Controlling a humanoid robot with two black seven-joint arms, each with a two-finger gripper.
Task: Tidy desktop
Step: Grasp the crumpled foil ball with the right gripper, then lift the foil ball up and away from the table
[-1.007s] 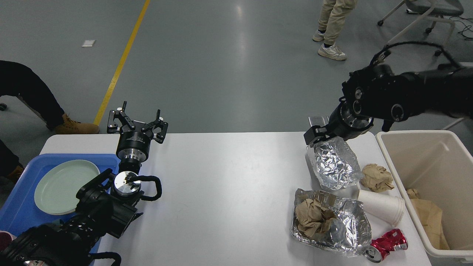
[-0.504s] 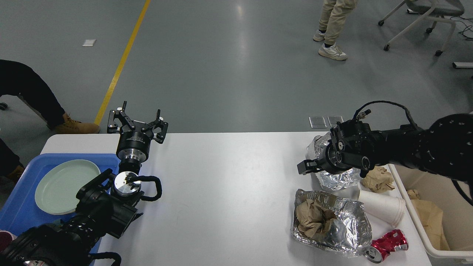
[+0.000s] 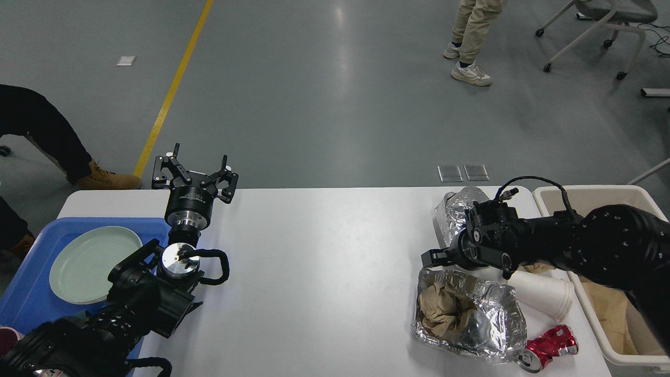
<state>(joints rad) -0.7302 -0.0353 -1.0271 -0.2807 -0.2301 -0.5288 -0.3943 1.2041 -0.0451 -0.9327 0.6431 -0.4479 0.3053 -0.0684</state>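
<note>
Desk [image 3: 324, 272] carries foil trash [image 3: 466, 314] at right. Left tool [image 3: 194, 175] hovers spread above the far edge; right tool [image 3: 432, 257] sits low beside foil, grip unclear

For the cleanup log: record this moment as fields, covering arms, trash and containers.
left gripper: open, raised at the far edge, holding nothing
right gripper: low over the trash, fingers not distinguishable
desktop: white
trash on desktop: two foil wrappers, paper cup, crushed red can
blue tray: holds green plate
beige bin: holds brown paper
</note>
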